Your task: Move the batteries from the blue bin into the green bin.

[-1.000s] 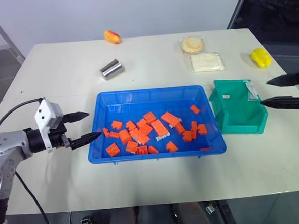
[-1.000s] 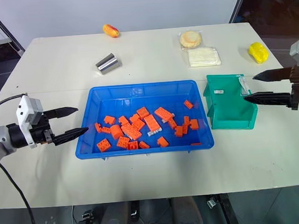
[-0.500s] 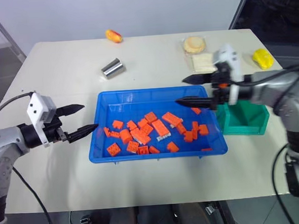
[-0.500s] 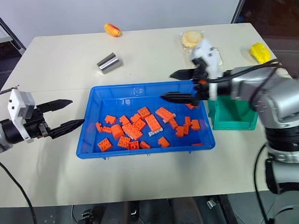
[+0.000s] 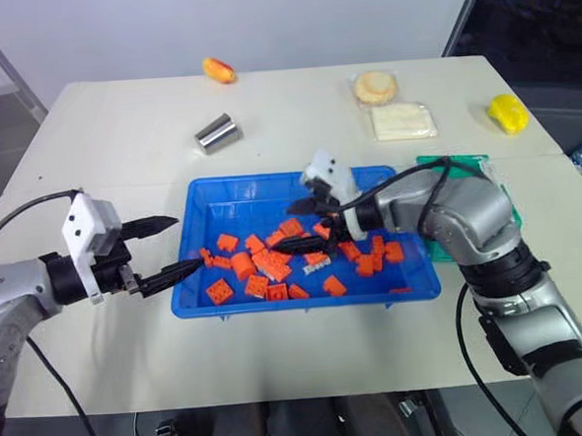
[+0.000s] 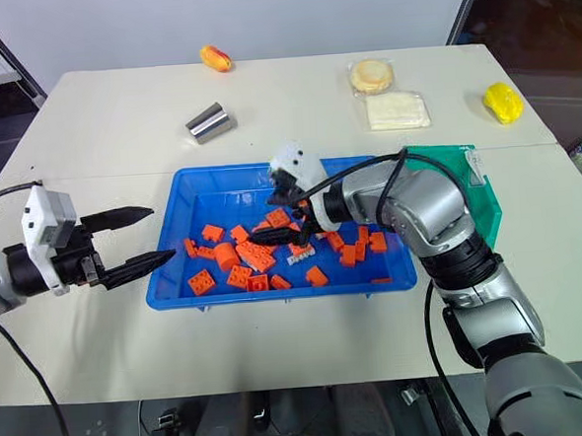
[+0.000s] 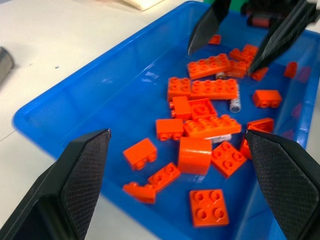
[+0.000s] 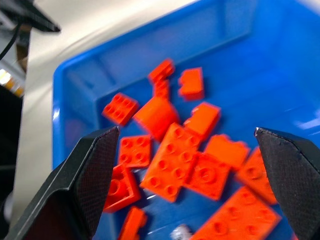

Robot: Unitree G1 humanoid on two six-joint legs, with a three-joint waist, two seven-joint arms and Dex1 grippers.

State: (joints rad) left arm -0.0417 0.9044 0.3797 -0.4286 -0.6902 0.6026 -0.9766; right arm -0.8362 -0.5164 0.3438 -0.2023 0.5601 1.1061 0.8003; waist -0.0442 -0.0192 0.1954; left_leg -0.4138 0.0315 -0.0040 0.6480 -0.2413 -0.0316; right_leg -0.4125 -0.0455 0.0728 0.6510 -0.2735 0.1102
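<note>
The blue bin (image 5: 228,192) lies mid-table, strewn with orange blocks. One silvery battery (image 7: 235,103) lies between blocks, and another (image 7: 220,137) peeks out from under some. My right gripper (image 5: 282,228) hangs open low over the blocks at the bin's middle, pointing left and holding nothing. The same gripper (image 7: 221,60) shows from the left wrist. My left gripper (image 5: 187,242) stands open and empty at the bin's left wall. The green bin (image 6: 479,185) sits right of the blue one, largely hidden behind my right arm.
Behind the blue bin lie a shiny metal cylinder (image 5: 217,134), a red-yellow toy fruit (image 5: 219,70), a round wrapped bun (image 5: 375,86), a white packet (image 5: 402,121) and a yellow object (image 5: 508,112). The table's front strip is bare.
My right arm swung left from beside the green bin across to the middle of the blue bin and sank toward the blocks, still open. The left gripper stayed about where it was.
</note>
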